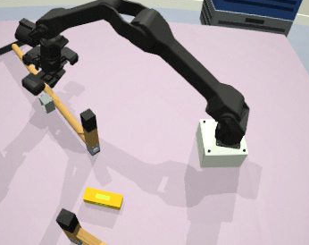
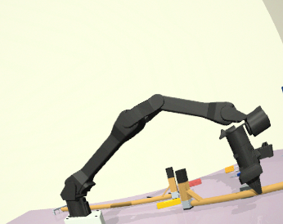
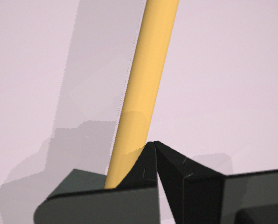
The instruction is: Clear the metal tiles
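A long wooden tool (image 1: 64,107) (image 2: 226,199) (image 3: 145,65) lies across the table. It has a dark crossbar (image 1: 7,49) at its far end and a black-tipped grip (image 1: 90,131) at its near end. It looks like the scraper. My gripper (image 1: 50,83) (image 2: 259,192) (image 3: 154,143) is shut and empty, low beside the shaft, not around it. In the wrist view the shaft runs left of the fingertips and passes behind a finger. Whether they touch is unclear. I cannot make out the steel plate, metal tiles or catch box.
A grey block (image 1: 46,103) sits beside the shaft. A second black-tipped wooden tool (image 1: 68,220) is at the front. A yellow block (image 1: 103,198) (image 2: 168,203) lies between the tools. A red block (image 2: 195,182) lies farther back. Stacked crates (image 1: 254,2) stand behind.
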Robot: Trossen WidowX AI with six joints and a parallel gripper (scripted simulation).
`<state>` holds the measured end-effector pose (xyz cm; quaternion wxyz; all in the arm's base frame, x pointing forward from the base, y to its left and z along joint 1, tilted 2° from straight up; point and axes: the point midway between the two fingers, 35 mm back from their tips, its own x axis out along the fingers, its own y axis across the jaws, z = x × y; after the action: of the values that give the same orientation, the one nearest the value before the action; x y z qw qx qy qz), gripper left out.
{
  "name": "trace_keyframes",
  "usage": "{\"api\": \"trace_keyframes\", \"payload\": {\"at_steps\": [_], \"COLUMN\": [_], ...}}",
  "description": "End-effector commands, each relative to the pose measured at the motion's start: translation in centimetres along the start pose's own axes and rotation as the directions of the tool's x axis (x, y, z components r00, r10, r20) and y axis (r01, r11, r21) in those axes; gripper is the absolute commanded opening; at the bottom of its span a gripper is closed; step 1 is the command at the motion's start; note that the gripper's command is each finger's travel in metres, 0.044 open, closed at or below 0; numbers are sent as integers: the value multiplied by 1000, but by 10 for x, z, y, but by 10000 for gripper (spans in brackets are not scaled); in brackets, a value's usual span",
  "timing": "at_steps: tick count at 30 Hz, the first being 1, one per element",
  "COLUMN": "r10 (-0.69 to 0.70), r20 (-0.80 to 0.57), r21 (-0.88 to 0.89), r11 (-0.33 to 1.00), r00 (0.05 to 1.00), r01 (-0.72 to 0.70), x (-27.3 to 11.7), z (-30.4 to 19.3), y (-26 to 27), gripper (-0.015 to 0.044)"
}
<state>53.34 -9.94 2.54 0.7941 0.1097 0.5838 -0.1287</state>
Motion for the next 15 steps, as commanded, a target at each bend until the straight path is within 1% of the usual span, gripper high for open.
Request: {"api": "trace_keyframes", "payload": {"at_steps": [1,15], "r10": [6,7], "r20": [-12,-11], "r21": [-5,-5], "r11": [1000,1000], "r00": [1000,1000], "r01": [-6,-7], "x": [5,6], "z": [-2,2], "y": [8,21], "gripper": [0,0]}}
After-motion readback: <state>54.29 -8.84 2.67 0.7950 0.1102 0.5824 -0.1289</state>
